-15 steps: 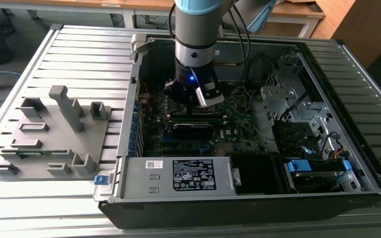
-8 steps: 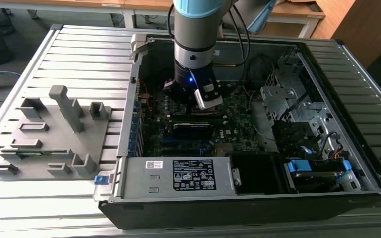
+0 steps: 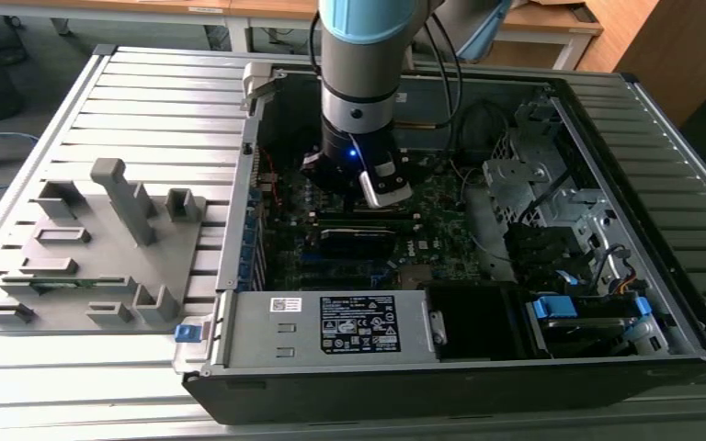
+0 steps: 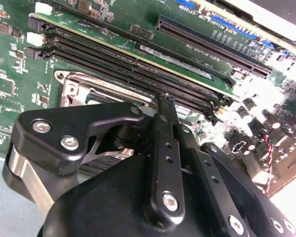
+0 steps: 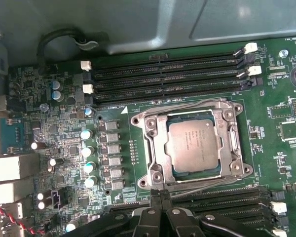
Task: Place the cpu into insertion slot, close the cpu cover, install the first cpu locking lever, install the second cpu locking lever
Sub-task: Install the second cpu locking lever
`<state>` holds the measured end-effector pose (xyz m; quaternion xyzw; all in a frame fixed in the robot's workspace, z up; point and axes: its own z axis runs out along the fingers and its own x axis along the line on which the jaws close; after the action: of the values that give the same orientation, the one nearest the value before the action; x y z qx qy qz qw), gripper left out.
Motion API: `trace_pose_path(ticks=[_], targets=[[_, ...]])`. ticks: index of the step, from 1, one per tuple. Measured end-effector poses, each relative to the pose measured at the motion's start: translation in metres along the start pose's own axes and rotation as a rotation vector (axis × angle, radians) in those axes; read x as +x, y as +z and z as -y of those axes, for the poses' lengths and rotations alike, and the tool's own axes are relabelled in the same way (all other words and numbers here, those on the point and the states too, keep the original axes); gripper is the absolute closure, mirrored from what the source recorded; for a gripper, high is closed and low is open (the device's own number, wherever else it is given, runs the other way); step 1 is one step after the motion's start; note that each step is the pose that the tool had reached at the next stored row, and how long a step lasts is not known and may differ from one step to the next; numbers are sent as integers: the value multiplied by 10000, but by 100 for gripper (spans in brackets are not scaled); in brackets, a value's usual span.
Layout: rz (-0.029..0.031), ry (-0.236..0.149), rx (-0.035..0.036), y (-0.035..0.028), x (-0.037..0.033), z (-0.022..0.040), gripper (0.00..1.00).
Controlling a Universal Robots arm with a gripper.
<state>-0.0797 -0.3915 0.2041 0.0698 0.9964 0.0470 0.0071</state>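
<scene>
Even indoor light, soft wrist-view blur

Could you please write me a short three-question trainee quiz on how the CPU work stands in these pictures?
1. True or false: in the first wrist view the cpu lies in the insertion slot.
2. In that view the cpu cover is: A) lowered around the chip, B) standing upright, C) lying beside the case.
3. Fill in: in the exterior view the gripper is inside the open computer ____.

Key
1. True.
2. A; the chip's grey top shows through its window.
3. Case; the gripper has its fingers together at the socket's edge.
</scene>
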Motion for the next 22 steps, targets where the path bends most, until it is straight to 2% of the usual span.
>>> trace_pose_path(ticks=[8, 9, 15, 22], targets=[[-54, 9, -390, 20, 14, 25, 89], [-70, 11, -508, 43, 24, 29, 89], [-99, 15, -713, 58, 47, 34, 89], [-125, 20, -915, 76, 68, 45, 89]])
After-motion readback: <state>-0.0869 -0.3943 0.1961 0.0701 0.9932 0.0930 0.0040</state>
